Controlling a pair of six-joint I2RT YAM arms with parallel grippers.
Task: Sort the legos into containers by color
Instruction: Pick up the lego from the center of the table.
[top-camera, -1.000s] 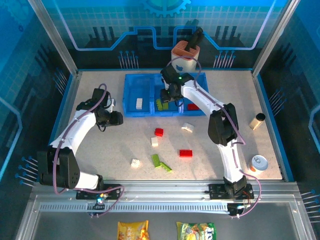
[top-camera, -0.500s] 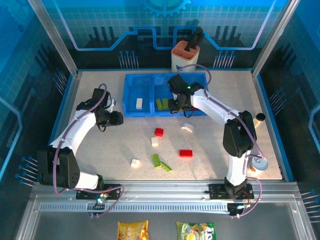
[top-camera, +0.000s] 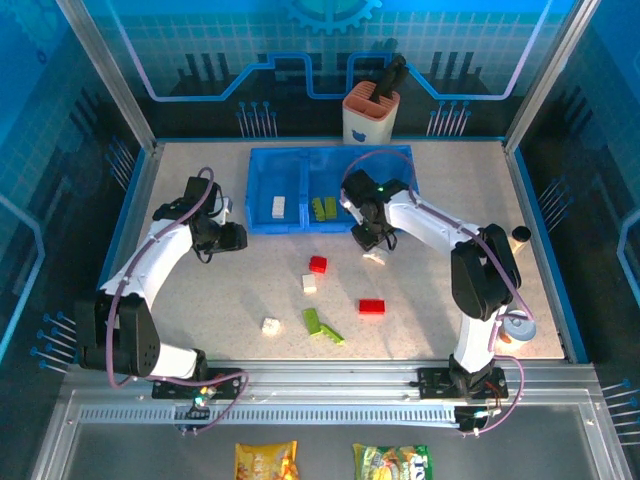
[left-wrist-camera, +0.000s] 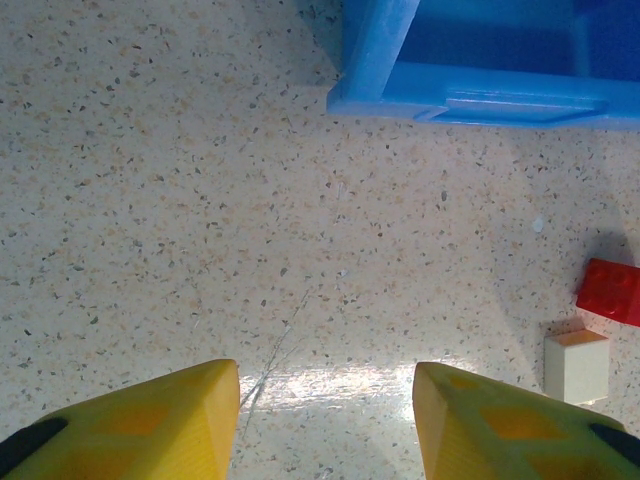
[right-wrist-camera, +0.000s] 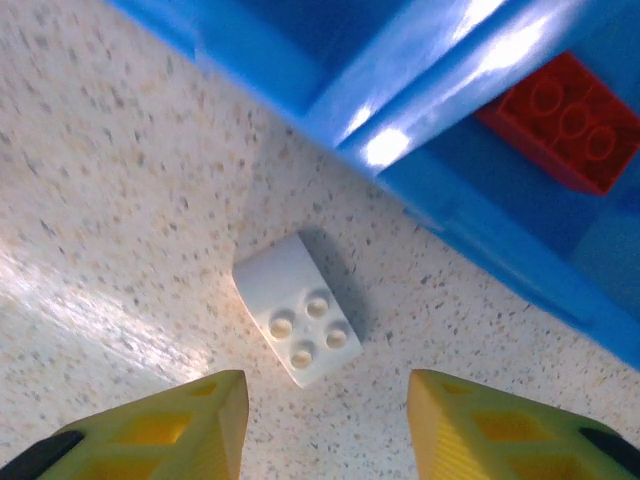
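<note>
A speckled beige tabletop (top-camera: 250, 290) carries a translucent blue plastic three-compartment tray (top-camera: 256, 190). The right gripper (right-wrist-camera: 322, 405) has its jaws apart and empty, with a small white four-stud brick (right-wrist-camera: 300, 325) at its twelve o'clock, just outside the tray wall. The left gripper (left-wrist-camera: 325, 400) is also parted, holding nothing.

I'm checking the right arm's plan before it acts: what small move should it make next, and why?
Probably lower the right gripper straight down and close on the white brick. In the wrist view the brick lies studs-up on the table, lined up between the open, empty fingers, near the blue tray front wall, so nothing seems to block a plain descent.
</note>
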